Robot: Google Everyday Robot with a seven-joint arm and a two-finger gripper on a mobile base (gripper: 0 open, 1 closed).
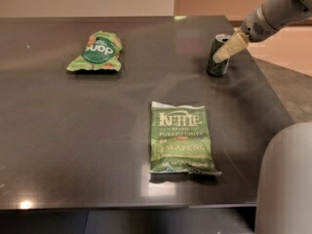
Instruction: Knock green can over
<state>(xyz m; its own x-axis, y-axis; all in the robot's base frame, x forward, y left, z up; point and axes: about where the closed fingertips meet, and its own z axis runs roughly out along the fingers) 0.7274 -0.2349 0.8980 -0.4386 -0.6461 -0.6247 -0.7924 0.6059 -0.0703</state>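
Note:
The green can (215, 66), small and dark green with a silver top rim, stands upright near the table's far right edge. My gripper (219, 57) reaches in from the upper right on a grey arm (273, 13). Its cream fingers (231, 45) are apart and lie across the front of the can's upper half, with the tip touching or just in front of it. The gripper holds nothing.
A flat green Kettle chip bag (181, 138) lies at the table's front centre. A crumpled green chip bag (97, 51) lies at the back left. The dark table (73, 130) ends just right of the can. A grey robot part (287, 179) fills the lower right corner.

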